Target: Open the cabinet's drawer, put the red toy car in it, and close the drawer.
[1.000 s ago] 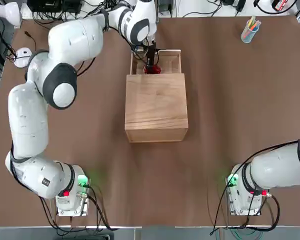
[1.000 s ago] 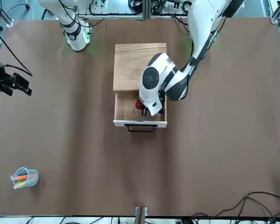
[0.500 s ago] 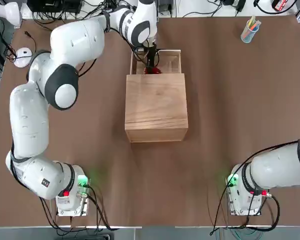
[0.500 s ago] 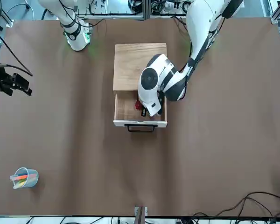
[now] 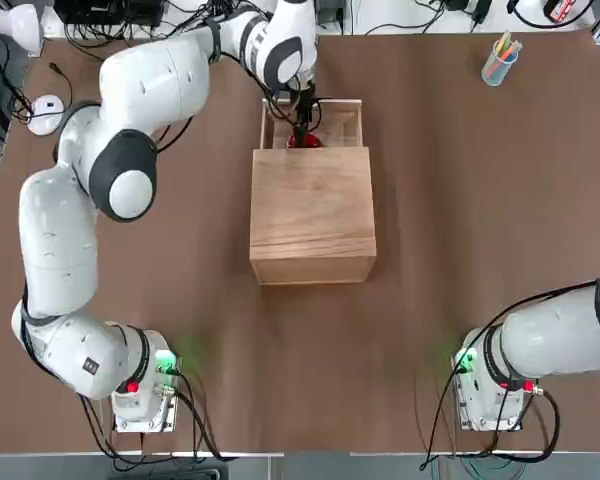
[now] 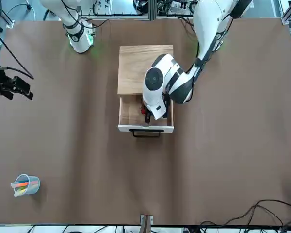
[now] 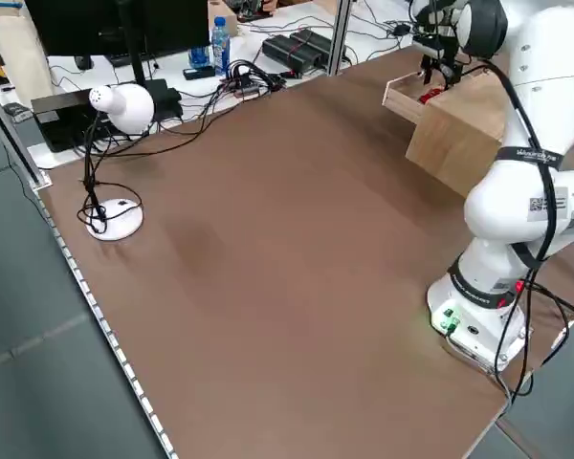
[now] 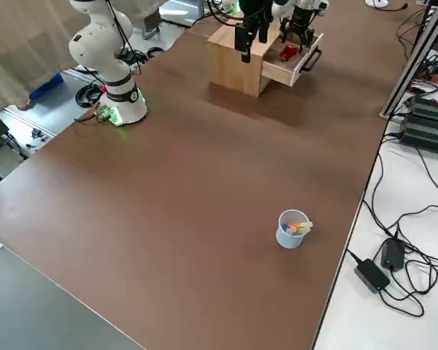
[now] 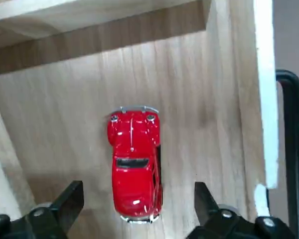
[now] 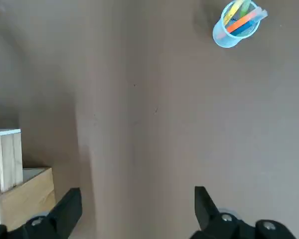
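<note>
Left hand (image 9: 134, 219) hangs spread over the red toy car (image 9: 134, 167), which lies free on the floor of the drawer (image 9: 189, 99), pulled out from the cabinet (image 5: 312, 213) for loading; closing remains.

brown table (image 5: 460, 250), white lamp (image 7: 121, 105), grey floor (image 7: 38, 382)

The cabinet (image 5: 312, 214) stands mid-table with its drawer (image 6: 128, 118) pulled out on the far side. The left gripper (image 9: 134, 209), fingers apart, hangs over the drawer, its arm crossing the space left of the cabinet. The red toy car (image 9: 133, 162) lies on the drawer floor; bare wood remains beside it. Bare table surrounds the cabinet's other sides; a cup of pens (image 5: 500, 59) stands well off, toward the far right corner.
</note>
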Controlling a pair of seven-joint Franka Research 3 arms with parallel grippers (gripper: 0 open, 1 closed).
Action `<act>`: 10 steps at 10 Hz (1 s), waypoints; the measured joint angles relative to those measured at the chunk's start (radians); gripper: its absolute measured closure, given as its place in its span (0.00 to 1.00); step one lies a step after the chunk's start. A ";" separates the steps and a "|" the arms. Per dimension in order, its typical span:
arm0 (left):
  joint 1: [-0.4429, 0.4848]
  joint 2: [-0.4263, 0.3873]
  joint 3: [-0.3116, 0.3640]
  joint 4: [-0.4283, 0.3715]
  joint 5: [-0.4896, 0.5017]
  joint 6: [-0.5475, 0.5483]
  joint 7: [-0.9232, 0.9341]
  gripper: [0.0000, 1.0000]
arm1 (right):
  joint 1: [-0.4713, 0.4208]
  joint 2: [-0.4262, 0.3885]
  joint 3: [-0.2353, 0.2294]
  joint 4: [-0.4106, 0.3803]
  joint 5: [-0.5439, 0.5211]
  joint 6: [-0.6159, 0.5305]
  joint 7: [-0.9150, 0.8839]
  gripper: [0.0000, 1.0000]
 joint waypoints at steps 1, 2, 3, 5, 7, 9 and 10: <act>-0.002 -0.010 -0.001 0.002 0.000 -0.008 0.000 0.00 | 0.004 0.000 0.000 0.000 0.000 0.000 0.000 0.00; -0.002 -0.026 -0.001 0.004 0.001 -0.018 0.000 0.00 | 0.008 0.001 0.000 0.000 0.000 0.000 0.000 0.00; -0.001 -0.049 0.000 0.006 0.004 -0.035 0.000 0.00 | 0.012 0.003 0.000 0.000 0.000 0.000 0.000 0.00; 0.011 -0.103 0.002 0.008 0.036 -0.091 0.021 0.02 | 0.019 0.011 0.001 -0.002 0.000 0.000 0.000 0.00; 0.053 -0.137 0.004 0.007 0.081 -0.124 0.052 0.04 | 0.051 0.040 0.002 0.000 0.000 0.005 0.000 0.00; 0.117 -0.175 -0.001 -0.020 0.097 -0.133 0.151 0.04 | 0.092 0.095 0.003 0.012 0.000 0.009 0.001 0.00; 0.154 -0.200 -0.009 -0.045 0.097 -0.133 0.220 0.04 | 0.115 0.130 0.003 0.023 0.000 0.015 0.001 0.00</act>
